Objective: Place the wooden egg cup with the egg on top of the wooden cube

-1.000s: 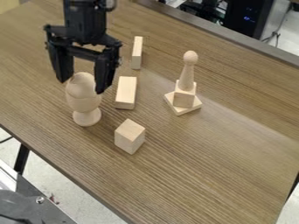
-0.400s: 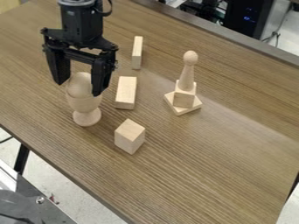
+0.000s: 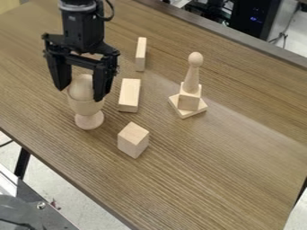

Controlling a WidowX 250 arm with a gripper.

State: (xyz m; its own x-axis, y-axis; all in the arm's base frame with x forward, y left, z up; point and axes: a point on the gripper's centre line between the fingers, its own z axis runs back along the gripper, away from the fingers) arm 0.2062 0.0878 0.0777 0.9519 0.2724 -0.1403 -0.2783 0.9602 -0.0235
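Camera view: the black arm (image 3: 82, 29) entered from the top, with its gripper (image 3: 78, 95) hanging over the table (image 3: 210, 175) near the lower left edge. The fingers (image 3: 104, 81) stood wide apart, one on either side of a wooden egg (image 3: 81, 86); neither was seen closed on it. Whether either finger touched the egg or the cup could not be determined. The egg sat upright in the bowl of a wooden cup (image 3: 85, 106), its upper part above the rim. The cup stood upright on its round foot, near the table's lower left edge.

Just beside the cup, on the side away from that edge, lay an oblong block (image 3: 129, 94). A narrower block (image 3: 141, 54) was noted beyond it, toward the table's upper right edge. A chunky block (image 3: 133, 139) stood near the cup, apart from it, in the direction of the table's bottom corner.

Farther toward the upper right edge stood a stack: a flat square plate (image 3: 182, 113) on the table, a cube (image 3: 189, 101) on the plate, and a round-headed pin (image 3: 192, 81) upright on the cube.
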